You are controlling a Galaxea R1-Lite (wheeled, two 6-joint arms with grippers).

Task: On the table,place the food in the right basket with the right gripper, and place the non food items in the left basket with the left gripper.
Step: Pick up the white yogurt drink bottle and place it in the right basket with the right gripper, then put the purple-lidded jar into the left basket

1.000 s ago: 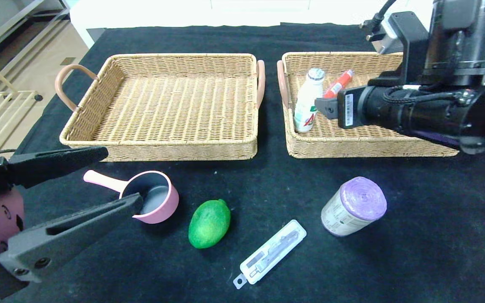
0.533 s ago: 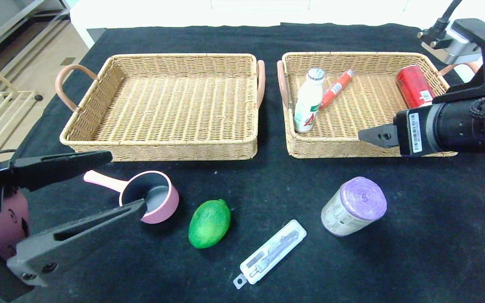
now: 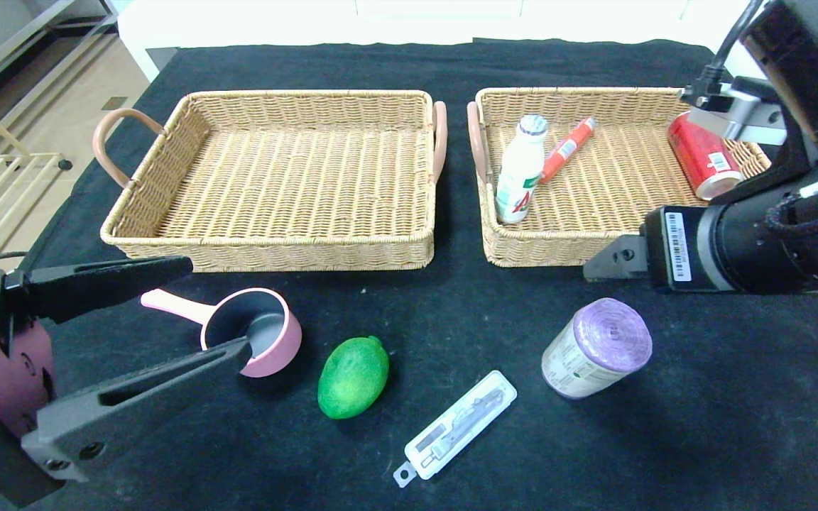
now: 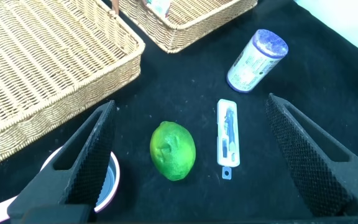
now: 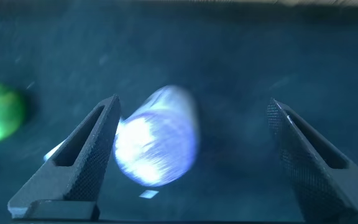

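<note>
**Sorting scene: surface, two baskets, both tools apart**

Left tool (image 3: 214,306), fingers spread wide and empty, hangs over the pink saucepan (image 3: 256,332) on the black surface (image 3: 700,426). Behind it lies the bare left basket (image 3: 281,177). Next come a green lime (image 3: 353,376), a blister-packed item (image 3: 455,428) and a purple-topped roll (image 3: 596,348). The right basket (image 3: 558,245) holds a white bottle (image 3: 520,170), a red tube (image 3: 569,147) and a red can (image 3: 704,156). Right tool (image 5: 191,155), fingers apart and empty, hovers above the roll, its arm covering the basket's near right corner.

Both wicker baskets (image 3: 274,177) looked coarsely woven, the black tablecloth (image 3: 700,426) matt and felt-like, the pink saucepan (image 3: 256,333) smooth and glossy.
</note>
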